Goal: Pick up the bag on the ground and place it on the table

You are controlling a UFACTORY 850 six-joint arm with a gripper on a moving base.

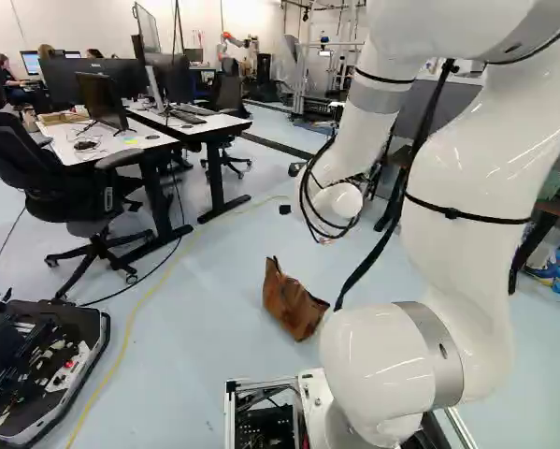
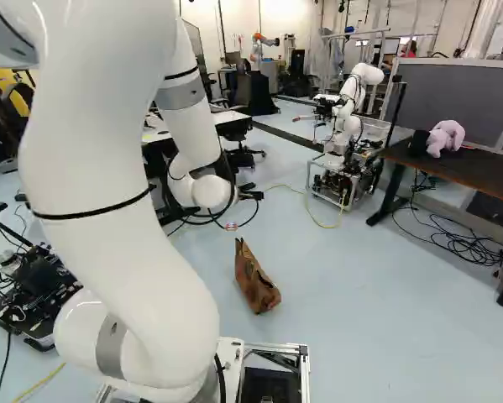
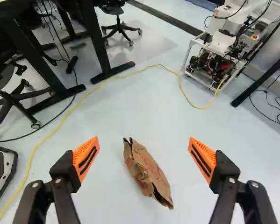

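White arm looms closest, its gripper spread wide, fingers well apart. Left to right in the left base view come a low machine, black office chair, desk, yellow cable and slumped brown bag on the floor. Farther right, in the right base view, stand another robot and a dark table bearing a pink plush toy.

Brown bag, yellow cable
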